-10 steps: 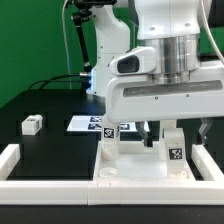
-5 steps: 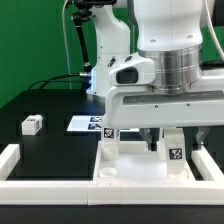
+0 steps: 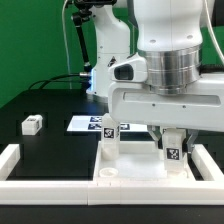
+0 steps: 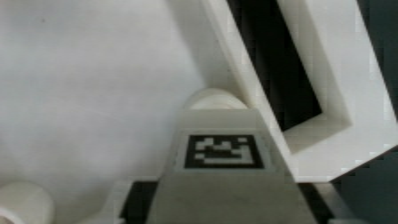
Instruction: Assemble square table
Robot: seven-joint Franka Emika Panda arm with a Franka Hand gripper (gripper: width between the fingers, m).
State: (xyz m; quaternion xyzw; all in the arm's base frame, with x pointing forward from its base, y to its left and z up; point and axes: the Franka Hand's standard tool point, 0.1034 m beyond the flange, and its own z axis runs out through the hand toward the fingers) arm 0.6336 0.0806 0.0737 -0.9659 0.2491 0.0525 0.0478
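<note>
The exterior view is bright and even, the white arm (image 3: 170,30) and slab (image 3: 135,162) nearly washed out against the black table (image 3: 40,100), with a bluish light (image 3: 92,78) glowing behind. The wrist view is dimmer and greyer: the tag (image 4: 222,150) reads clearly, the nearest edges blur, and soft shadow seems to lie beside the leg (image 4: 217,112).

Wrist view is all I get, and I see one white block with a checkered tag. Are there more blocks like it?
Observer: Yes. A second leg stands upright on the square table's slab, toward the exterior view's left.
Operator: Any more?
Observer: A loose leg sits alone on the black tabletop, far toward the exterior view's left.
Operator: What's behind the slab?
Observer: The marker board, lying flat.
</note>
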